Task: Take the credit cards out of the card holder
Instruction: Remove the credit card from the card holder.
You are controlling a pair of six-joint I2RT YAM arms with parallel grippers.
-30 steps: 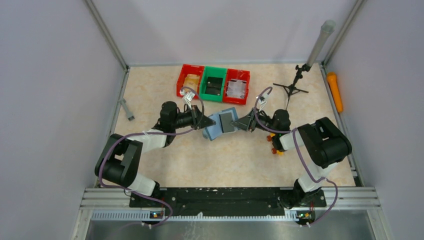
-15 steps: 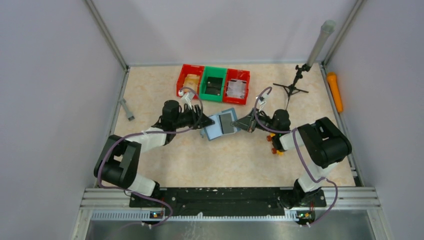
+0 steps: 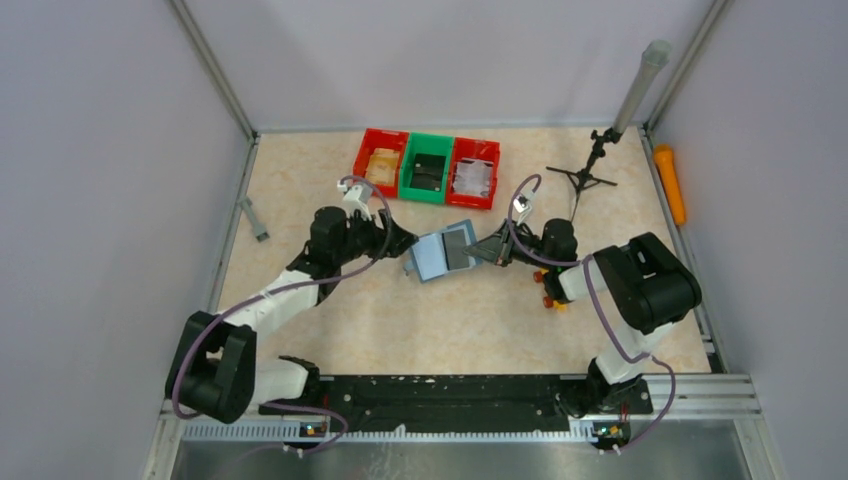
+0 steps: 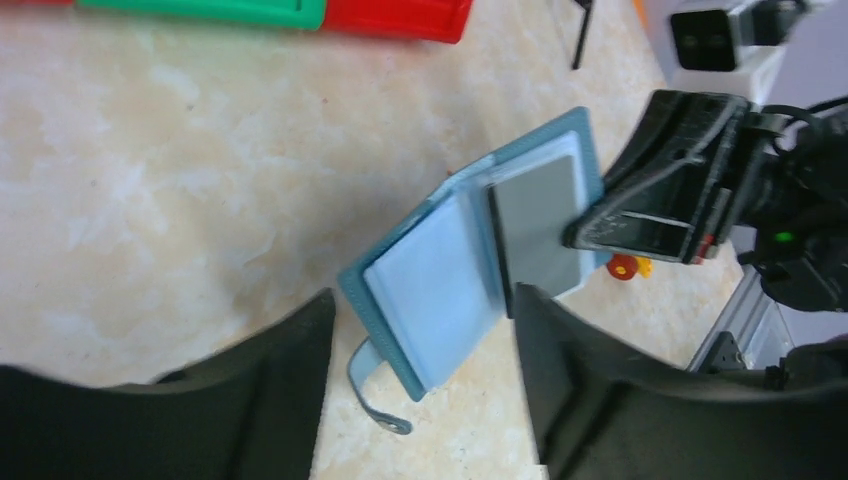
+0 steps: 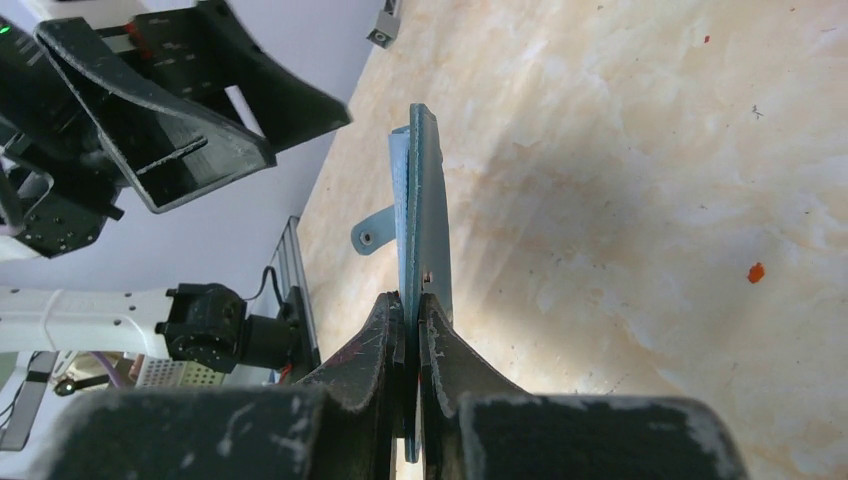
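Left arm stretched low across the worktop point(image 3: 480, 320) from its base at 7 o'clock, forearm running up toward centre, its end effector point(image 3: 402, 249) spread wide and standing just short of the card holder point(image 3: 437, 257), touching nothing. The right arm folds back on itself at 4 o'clock and reaches toward 9 o'clock, its end effector point(image 3: 486, 250) pinched tight on the holder's right-hand edge. Whether that pinch also takes in the card cannot be told.

The teal holder sits open like a book at mid-worktop between the two end effectors, pale blue-grey inside, its strap hanging at the near corner. One dark credit card point(image 3: 458, 246) lies on its right half, nearest the closed fingers.

At 12 o'clock from the holder, near but apart, a row of three bins point(image 3: 426, 170) lines the far side. A small black tripod point(image 3: 583, 178) stands at 2 o'clock, and a yellow-orange toy point(image 3: 548, 290) sits beside the right forearm at 4 o'clock. The broadest stretch of bare worktop runs from the holder toward 6 o'clock, down to the arm bases.
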